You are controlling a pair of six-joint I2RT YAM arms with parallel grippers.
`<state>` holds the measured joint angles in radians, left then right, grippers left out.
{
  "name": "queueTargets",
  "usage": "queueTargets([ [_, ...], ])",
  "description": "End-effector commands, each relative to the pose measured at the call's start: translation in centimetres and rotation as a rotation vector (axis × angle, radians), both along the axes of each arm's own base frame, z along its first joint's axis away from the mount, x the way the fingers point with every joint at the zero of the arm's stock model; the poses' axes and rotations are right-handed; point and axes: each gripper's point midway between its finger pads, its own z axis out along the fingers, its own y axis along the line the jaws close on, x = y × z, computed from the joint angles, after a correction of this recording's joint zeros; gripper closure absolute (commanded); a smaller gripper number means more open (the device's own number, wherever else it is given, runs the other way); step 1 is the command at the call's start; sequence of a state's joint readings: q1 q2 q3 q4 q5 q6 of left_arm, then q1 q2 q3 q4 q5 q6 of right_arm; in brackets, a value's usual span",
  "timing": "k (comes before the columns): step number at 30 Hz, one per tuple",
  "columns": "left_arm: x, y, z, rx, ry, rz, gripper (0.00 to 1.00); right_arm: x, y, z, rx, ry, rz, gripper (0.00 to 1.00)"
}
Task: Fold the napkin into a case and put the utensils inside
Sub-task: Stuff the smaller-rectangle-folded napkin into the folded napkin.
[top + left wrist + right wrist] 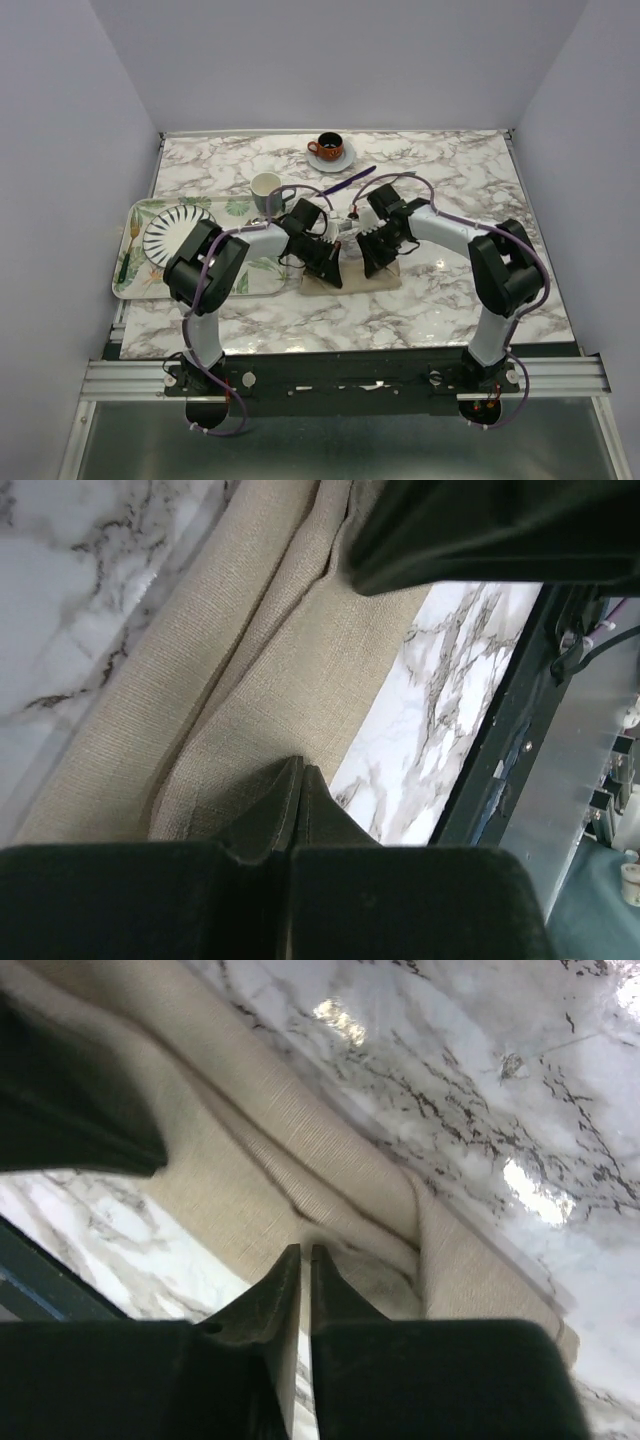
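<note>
white-and-black arms (pixel 455 228), purple cables (pixel 400 178)

Plain pale grey walls (pixel 340 60) enclose a white marble-patterned table (pixel 460 180), glossy with light reflections

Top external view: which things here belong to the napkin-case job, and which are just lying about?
Job in hand: napkin; purple knife. The fork cannot be made out clearly.
Lying about: cream mug; orange cup on its saucer; leaf-printed tray; white plate on the tray.
</note>
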<state>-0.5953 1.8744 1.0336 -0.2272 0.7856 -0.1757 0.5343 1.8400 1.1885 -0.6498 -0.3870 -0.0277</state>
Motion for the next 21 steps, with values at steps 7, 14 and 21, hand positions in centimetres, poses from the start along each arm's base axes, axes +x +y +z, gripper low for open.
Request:
queueTargets([
  [7,0.8,0.8,-1.9,0.043,0.076,-0.004,1.0,3.7,-2.1,4.9,-0.022,-0.299,0.184,0.68],
  [14,1.5,0.7,-2.0,0.042,0.089,0.0,1.0,3.4,-4.8,3.1,-0.155,-0.318,0.219,0.69],
  [21,1.7,0.8,-2.4,0.048,0.106,0.006,1.0,2.0,-4.9,-0.5,-0.181,-0.176,0.188,0.79],
])
